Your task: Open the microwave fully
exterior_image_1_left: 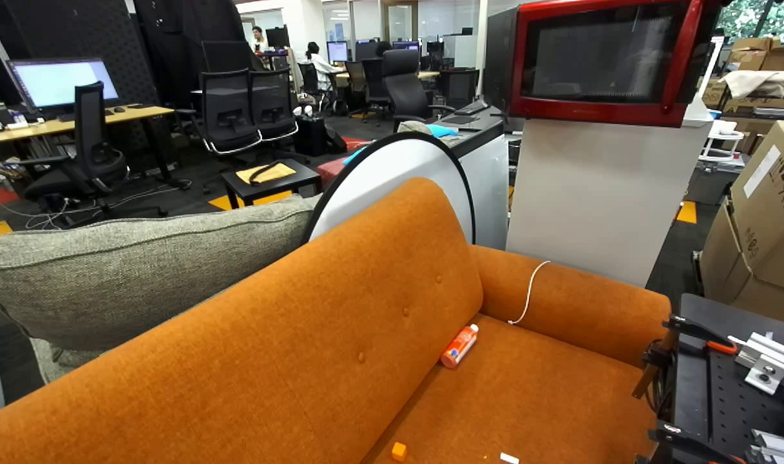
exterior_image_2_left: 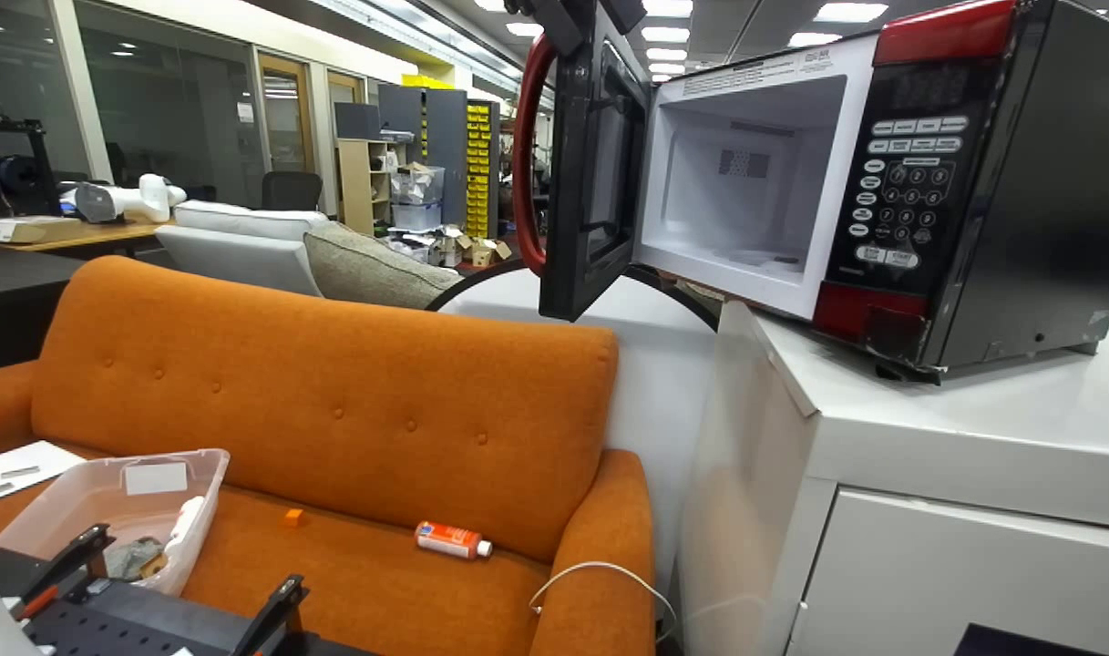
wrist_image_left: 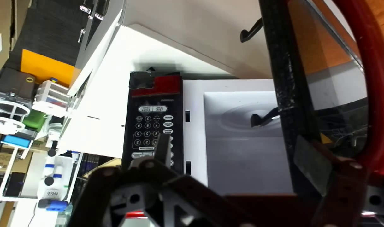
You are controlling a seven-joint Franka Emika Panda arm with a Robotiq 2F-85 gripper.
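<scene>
The microwave (exterior_image_2_left: 1032,182) stands on the white cabinet with its door (exterior_image_2_left: 590,173) swung well open, showing the pale cavity (exterior_image_2_left: 745,173). In an exterior view the door's red-framed outer face (exterior_image_1_left: 598,58) and red handle (exterior_image_1_left: 681,58) show. My gripper (exterior_image_2_left: 590,16) is at the top of the door, partly cut off by the picture edge. In the wrist view the gripper (wrist_image_left: 234,151) is open. Its left finger overlaps the keypad (wrist_image_left: 147,126), and its right finger overlaps the door edge (wrist_image_left: 285,78) near the red handle (wrist_image_left: 373,94). Whether that finger touches the door cannot be told.
The white cabinet (exterior_image_2_left: 955,446) bears the microwave beside an orange sofa (exterior_image_2_left: 335,383). A bottle (exterior_image_2_left: 449,539) lies on the sofa, and a white cord (exterior_image_2_left: 600,567) hangs over its arm. A clear bin (exterior_image_2_left: 210,510) and a black table (exterior_image_1_left: 739,386) stand near the front.
</scene>
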